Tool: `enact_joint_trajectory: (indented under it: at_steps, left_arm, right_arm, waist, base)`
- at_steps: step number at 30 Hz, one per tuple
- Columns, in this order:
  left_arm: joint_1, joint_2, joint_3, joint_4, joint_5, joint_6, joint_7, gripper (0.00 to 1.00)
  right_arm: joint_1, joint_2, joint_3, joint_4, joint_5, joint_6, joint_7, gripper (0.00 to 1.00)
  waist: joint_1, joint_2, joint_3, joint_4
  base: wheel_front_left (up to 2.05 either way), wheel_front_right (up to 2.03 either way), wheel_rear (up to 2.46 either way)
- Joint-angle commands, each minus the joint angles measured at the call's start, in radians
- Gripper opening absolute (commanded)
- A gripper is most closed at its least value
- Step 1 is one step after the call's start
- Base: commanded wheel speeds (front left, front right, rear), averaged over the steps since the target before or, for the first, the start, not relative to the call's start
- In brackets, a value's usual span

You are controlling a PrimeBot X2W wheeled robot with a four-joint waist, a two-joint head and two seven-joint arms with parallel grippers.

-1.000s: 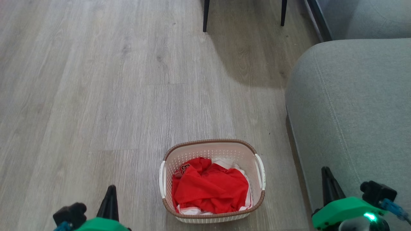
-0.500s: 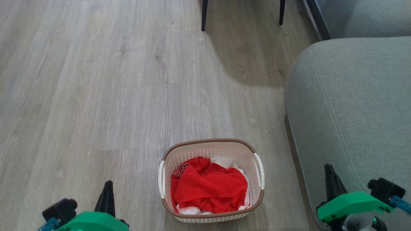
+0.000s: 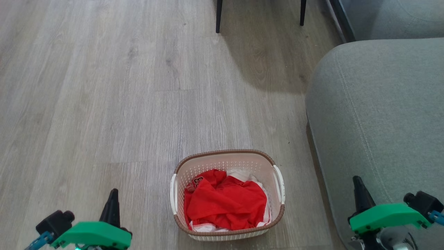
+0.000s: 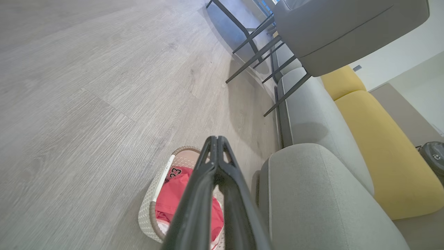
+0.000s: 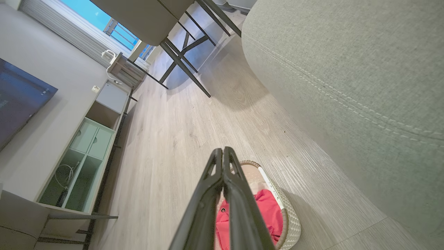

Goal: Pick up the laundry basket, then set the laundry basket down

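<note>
Basket (image 3: 226,152) on floor (image 3: 104,104) just beside sofa (image 3: 381,121), red cloth (image 3: 225,205) inside, perhaps a jersey. Left claw (image 4: 217,142) closed, empty, apart from basket; right claw (image 5: 222,151) closed, empty, by sofa.

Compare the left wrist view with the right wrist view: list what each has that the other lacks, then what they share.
Left wrist view, not the right: yellow sofa cushions. Right wrist view, not the left: a dark screen, a low cabinet, a window. Shared: the laundry basket with its red garment, the grey sofa arm, a chair, the wood floor. Left gripper and right gripper are shut.
</note>
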Motion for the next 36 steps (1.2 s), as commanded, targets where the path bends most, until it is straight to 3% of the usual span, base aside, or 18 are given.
enact_joint_trajectory:
  at_steps: [1, 36]
  left_arm:
    - [-0.056, 0.014, 0.023, -0.029, -0.028, -0.008, 0.007, 0.0]
    - [-0.137, 0.014, 0.087, -0.009, -0.435, -0.057, 0.107, 0.0]
  right_arm:
    - [-0.05, -0.022, 0.002, -0.026, 0.027, 0.001, 0.005, 0.0]
    - [-0.102, -0.026, -0.047, -0.004, 0.414, 0.002, 0.104, 0.0]
  waist:
    - [0.0, 0.0, 0.0, -0.001]
    - [0.0, 0.0, 0.007, -0.016]
  base:
    - [0.0, 0.0, 0.0]
    - [0.0, 0.0, 0.0]
